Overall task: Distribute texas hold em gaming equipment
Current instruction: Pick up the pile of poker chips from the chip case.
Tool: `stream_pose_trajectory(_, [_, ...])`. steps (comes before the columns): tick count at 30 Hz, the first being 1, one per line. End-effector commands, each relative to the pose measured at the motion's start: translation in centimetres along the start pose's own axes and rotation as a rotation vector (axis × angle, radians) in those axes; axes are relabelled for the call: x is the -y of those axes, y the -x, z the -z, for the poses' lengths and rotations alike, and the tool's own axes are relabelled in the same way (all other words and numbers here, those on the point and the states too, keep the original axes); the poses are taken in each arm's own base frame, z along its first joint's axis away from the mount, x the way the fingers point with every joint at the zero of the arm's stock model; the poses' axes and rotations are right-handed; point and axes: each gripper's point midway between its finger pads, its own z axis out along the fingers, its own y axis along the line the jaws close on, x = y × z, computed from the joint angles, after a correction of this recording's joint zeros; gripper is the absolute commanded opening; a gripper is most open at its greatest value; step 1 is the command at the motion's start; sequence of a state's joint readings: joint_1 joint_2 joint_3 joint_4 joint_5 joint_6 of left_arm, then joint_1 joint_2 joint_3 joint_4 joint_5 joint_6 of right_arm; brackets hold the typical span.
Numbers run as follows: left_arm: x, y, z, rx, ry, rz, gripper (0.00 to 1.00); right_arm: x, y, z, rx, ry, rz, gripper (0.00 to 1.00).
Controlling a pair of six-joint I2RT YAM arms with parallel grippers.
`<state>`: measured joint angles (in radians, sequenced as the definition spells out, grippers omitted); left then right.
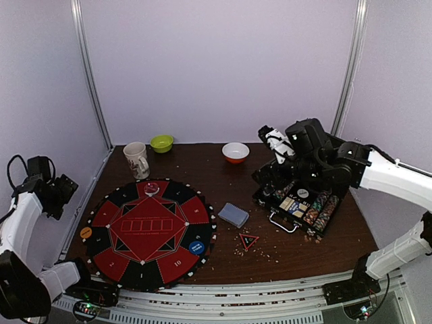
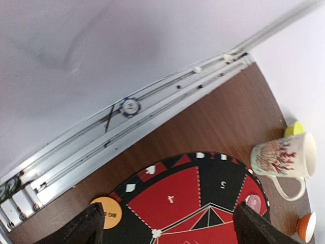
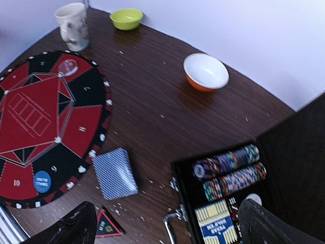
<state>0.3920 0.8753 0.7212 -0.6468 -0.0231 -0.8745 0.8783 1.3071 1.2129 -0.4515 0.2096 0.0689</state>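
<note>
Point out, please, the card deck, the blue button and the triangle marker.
card deck (image 3: 115,174), right wrist view, patterned back.
blue button (image 3: 41,181), right wrist view, centre.
triangle marker (image 1: 249,241), top external view, centre.

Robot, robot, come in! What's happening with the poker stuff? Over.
Both open and empty, left pincer and right pincer. Waiting: card deck beside mat, chips in case. Nothing blocking.
</note>
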Motion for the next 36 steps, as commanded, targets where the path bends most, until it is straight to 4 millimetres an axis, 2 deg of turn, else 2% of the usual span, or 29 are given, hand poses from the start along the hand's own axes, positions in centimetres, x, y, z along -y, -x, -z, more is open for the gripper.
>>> stream_pose_trajectory(1, [6.1, 3.3, 3.5, 0.157, -0.156, -0.233, 0.91, 4.1, -6.1, -0.4, -0.283, 0.043, -0.067, 0.98])
stream_pose_trajectory(4, [8.2, 3.7, 4.6, 0.186, -0.242, -0.320, 0.91, 5.8, -8.9, -2.5, -0.419, 0.101, -0.057, 0.88])
stream_pose_trajectory(6, [9.0, 3.7, 4.9, 0.186, -0.273, -0.370, 0.91, 6.8, -9.9, -4.3, -0.485, 0.090, -0.016, 0.81])
stream_pose_trajectory(9, [9.5, 3.5, 4.9, 0.179, -0.290, -0.432, 0.91, 8.8, -10.4, -7.1, -0.542, 0.003, 0.057, 0.80])
stream_pose_trajectory(11, [9.6, 3.5, 4.9, 0.184, -0.294, -0.469, 0.91, 9.1, -10.5, -8.5, -0.584, -0.007, 0.089, 0.80])
stream_pose_trajectory(15, [9.9, 3.9, 4.9, 0.213, -0.294, -0.528, 0.92, 10.6, -10.1, -10.9, -0.623, -0.085, 0.121, 0.70])
stream_pose_trajectory(17, [10.0, 3.9, 4.5, 0.208, -0.294, -0.539, 0.92, 10.8, -10.7, -11.4, -0.663, -0.093, 0.139, 0.67])
stream_pose_trajectory(21, [10.4, 3.4, 3.5, 0.178, -0.304, -0.551, 0.92, 9.1, -12.7, -12.6, -0.721, -0.026, 0.131, 0.62])
stream_pose_trajectory(23, [10.4, 3.4, 3.2, 0.170, -0.300, -0.551, 0.92, 8.8, -13.7, -13.2, -0.751, -0.023, 0.145, 0.56])
stream_pose_trajectory(27, [10.7, 3.5, 3.1, 0.165, -0.302, -0.554, 0.92, 9.2, -14.3, -13.7, -0.779, -0.060, 0.162, 0.53])
stream_pose_trajectory(32, [10.6, 3.7, 3.0, 0.171, -0.290, -0.558, 0.92, 10.1, -15.1, -14.0, -0.804, -0.106, 0.191, 0.46])
stream_pose_trajectory(36, [10.6, 3.6, 2.9, 0.163, -0.293, -0.556, 0.92, 10.5, -15.4, -14.3, -0.818, -0.127, 0.212, 0.45])
